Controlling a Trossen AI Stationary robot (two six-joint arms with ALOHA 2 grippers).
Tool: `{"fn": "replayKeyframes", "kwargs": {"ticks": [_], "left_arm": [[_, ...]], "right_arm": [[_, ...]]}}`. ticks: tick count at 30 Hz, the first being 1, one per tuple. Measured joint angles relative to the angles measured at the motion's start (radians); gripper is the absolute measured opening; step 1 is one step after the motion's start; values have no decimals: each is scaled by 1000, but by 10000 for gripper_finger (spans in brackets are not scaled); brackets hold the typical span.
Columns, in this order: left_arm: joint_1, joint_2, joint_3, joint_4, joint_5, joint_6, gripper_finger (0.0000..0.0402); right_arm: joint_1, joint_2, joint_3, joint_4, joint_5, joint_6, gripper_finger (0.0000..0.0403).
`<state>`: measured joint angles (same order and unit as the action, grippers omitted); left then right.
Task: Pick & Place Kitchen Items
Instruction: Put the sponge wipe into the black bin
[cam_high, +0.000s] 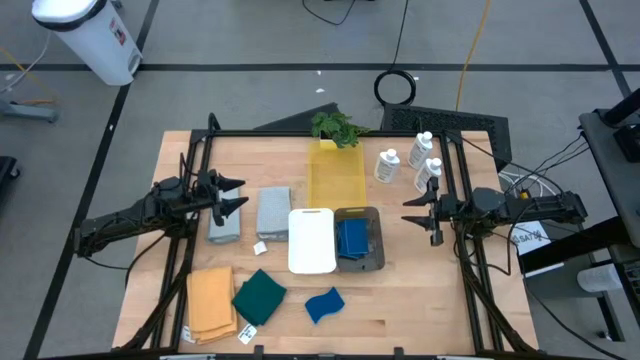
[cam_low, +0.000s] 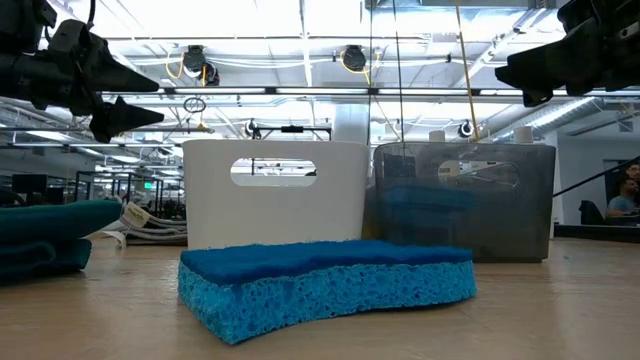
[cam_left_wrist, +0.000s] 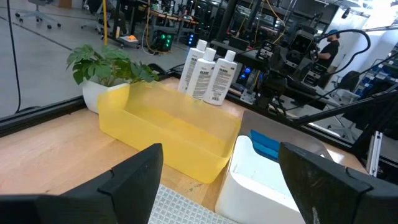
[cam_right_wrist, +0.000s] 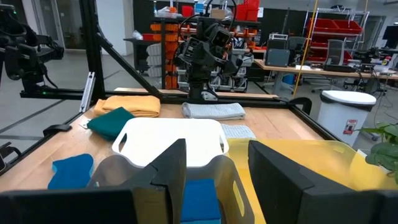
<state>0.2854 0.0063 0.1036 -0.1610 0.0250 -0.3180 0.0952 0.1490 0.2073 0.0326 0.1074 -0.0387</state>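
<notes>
Bottle labels: the 3 white capped bottles (cam_left_wrist: 205, 74) at the far edge of the worktop (cam_high: 420, 300) carry dark printed labels; none of the words can be made out.
Bin label: the white bin (cam_high: 88, 35) on the floor beyond the worktop's far-left corner has a red-and-white sticker, unreadable.
Cloth tags: small white tags by the dark green cloth (cam_high: 259, 296) show no readable print.
Other text: none readable anywhere.

We see two dark, jointed arms. The left gripper (cam_high: 237, 195) and right gripper (cam_high: 412, 213) end in black, pointed fingers.
</notes>
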Motion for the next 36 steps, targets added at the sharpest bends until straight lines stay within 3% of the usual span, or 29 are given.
{"fn": "replayKeyframes", "kwargs": {"ticks": [36], "left_arm": [[0,0,0,0,0,0,324]], "right_arm": [[0,0,0,0,24,32,141]]}}
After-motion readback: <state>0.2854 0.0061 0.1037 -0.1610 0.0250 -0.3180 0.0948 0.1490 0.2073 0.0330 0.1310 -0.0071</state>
